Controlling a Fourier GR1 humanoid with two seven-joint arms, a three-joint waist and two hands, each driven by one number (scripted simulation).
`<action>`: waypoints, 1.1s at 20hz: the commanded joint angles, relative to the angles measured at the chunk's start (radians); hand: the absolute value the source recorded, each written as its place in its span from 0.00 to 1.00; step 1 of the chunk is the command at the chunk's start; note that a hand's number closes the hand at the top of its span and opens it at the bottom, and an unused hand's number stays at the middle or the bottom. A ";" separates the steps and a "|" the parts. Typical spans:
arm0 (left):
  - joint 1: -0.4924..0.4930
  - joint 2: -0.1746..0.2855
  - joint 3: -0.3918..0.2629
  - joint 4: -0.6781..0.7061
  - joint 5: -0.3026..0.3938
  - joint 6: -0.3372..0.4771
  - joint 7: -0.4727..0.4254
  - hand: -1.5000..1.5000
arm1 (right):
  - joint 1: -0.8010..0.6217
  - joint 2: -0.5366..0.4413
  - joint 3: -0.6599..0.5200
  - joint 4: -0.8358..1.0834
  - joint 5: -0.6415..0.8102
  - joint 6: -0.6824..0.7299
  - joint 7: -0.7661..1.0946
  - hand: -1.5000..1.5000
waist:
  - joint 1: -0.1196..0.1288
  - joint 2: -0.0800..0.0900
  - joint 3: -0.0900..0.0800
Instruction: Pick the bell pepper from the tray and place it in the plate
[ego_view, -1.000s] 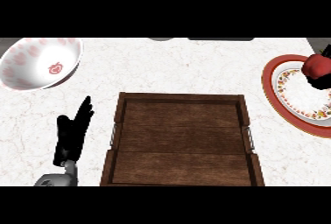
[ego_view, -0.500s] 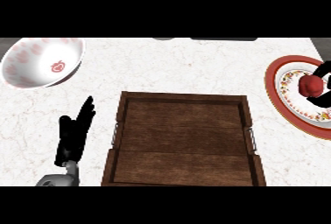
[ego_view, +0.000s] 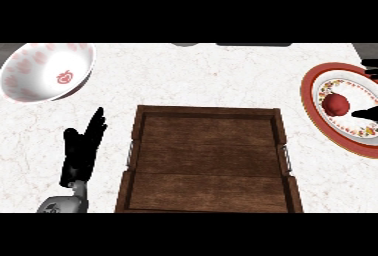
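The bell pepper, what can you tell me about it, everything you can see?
The bell pepper is small, rounded, plain red and looks smooth; no stem shows. It lies on the white inner part of the red-rimmed plate at the view's right, away from the tray. A black finger of the right hand ends just beside it; contact cannot be told.
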 joint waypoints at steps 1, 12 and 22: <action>0.015 0.019 0.014 -0.018 0.013 -0.015 0.000 0.50 | -0.016 -0.021 -0.164 0.029 -0.175 0.064 -0.104 0.00 | -0.008 -0.003 0.002; 0.020 -0.023 -0.015 0.016 -0.026 0.019 -0.027 0.50 | 0.059 -0.119 -0.263 0.143 -0.308 0.290 -0.202 0.00 | 0.002 0.003 0.000; 0.060 -0.031 -0.018 -0.011 -0.015 0.004 -0.049 0.50 | 0.096 -0.072 -0.225 0.127 -0.319 0.271 -0.286 0.00 | 0.003 0.001 0.000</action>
